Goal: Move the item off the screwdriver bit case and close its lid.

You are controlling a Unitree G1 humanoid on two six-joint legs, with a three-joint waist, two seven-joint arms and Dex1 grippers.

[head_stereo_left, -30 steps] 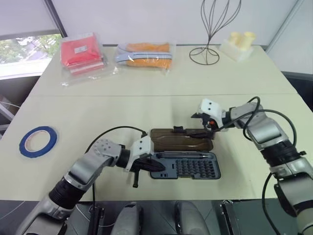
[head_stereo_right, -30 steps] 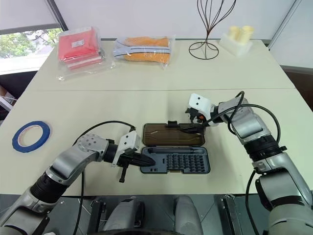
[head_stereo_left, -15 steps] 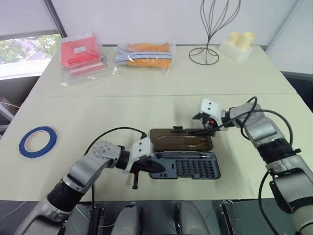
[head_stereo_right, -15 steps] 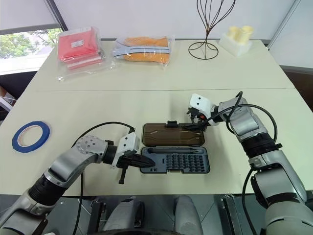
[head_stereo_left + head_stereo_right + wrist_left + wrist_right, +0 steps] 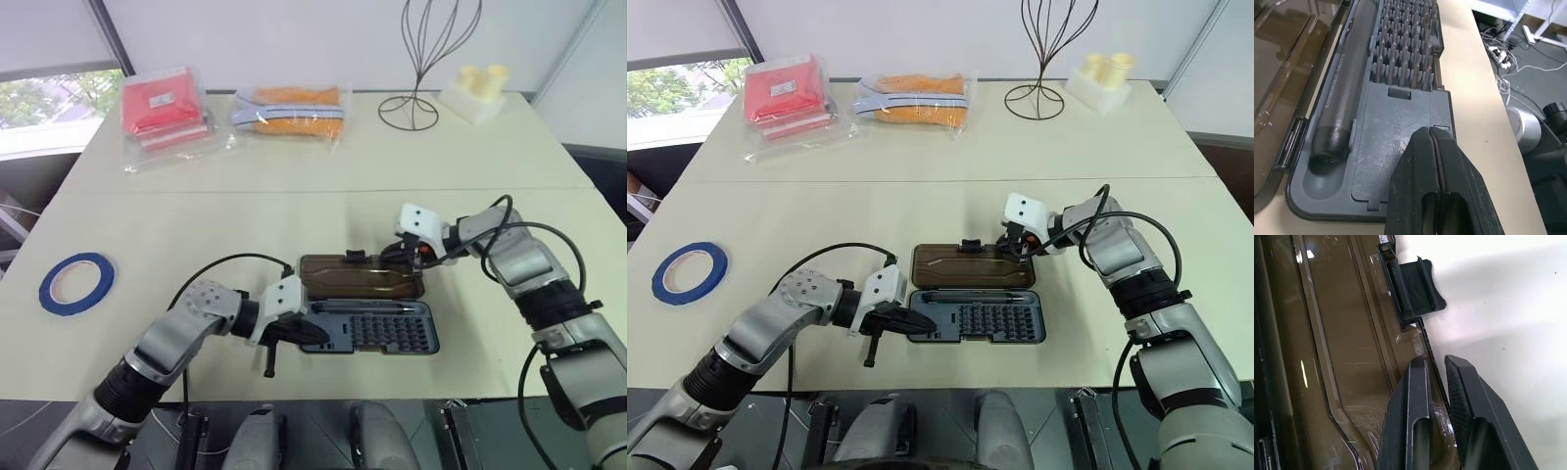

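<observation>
The left gripper (image 5: 294, 328) covers the nine o'clock end of the screwdriver bit case (image 5: 377, 331), so this end is hidden. The right gripper (image 5: 1435, 363) hides a part of the lid (image 5: 1342, 347) edge, and the small bits (image 5: 1403, 46) are too small to read.

lid (image 5: 1347, 347): glossy, scuffed smoky-brown see-through plastic
screwdriver bit case (image 5: 1396, 147): matt dark grey plastic, scratched
table (image 5: 294, 196): smooth matt cream top
packets (image 5: 162, 113): shiny clear plastic wrap
</observation>
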